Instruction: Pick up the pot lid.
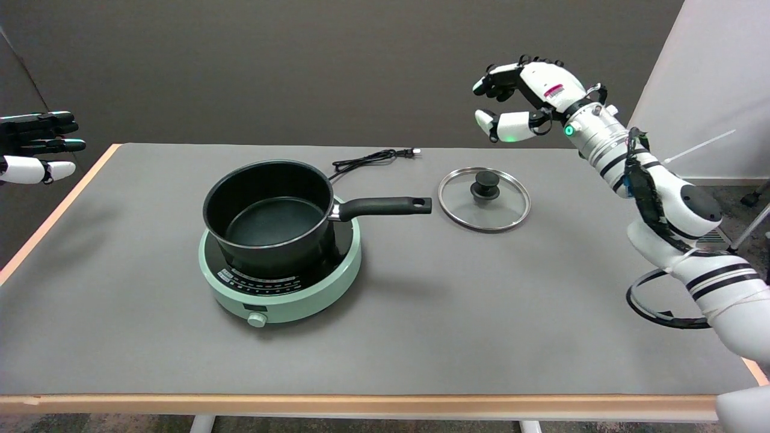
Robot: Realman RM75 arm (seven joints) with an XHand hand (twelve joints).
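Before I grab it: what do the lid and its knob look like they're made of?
Pot lid: looks like clear glass, since the table shows through it, with a shiny metal-looking rim. Knob: matte black, probably plastic.

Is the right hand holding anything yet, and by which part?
Nothing is held. The right hand hangs in the air, fingers apart, above the round glass pot lid, which lies flat on the grey table.
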